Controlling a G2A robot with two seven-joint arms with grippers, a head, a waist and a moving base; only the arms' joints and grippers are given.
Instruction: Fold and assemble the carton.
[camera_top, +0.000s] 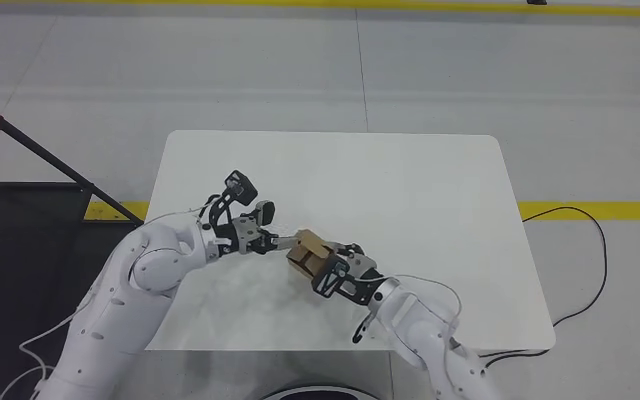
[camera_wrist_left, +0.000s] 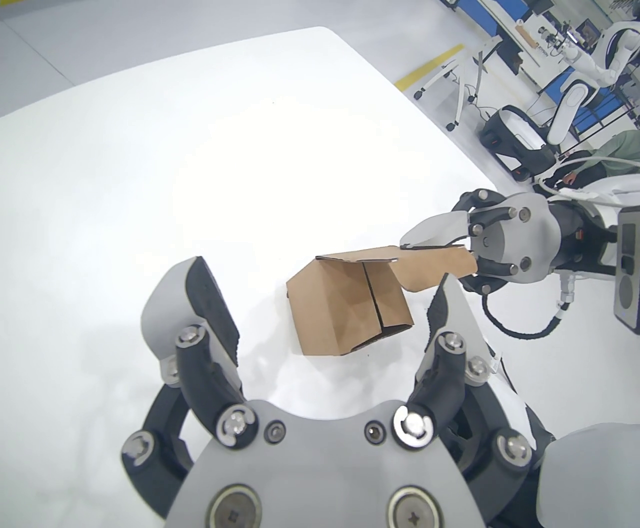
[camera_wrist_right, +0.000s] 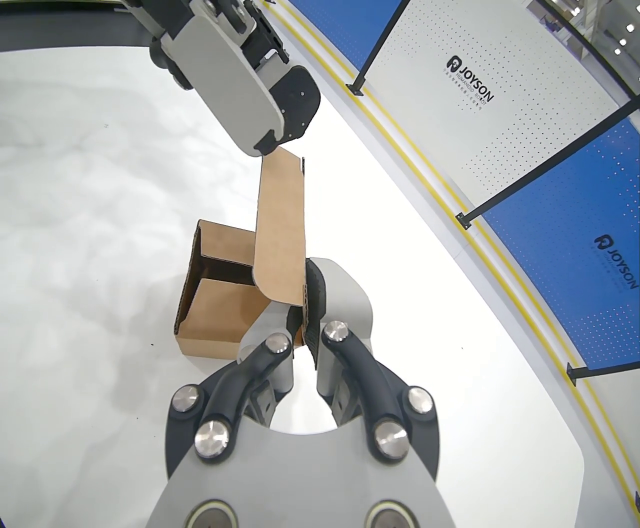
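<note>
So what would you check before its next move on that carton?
1. Right pincer grips the flap: ok, shut on it.
2. Left pincer open and ready: ok.
3. Carton is held up off the table: ok.
4. Flap folded down over the carton: not ok, it stands open.
5. Left pincer touching the flap's tip: cannot tell.
</note>
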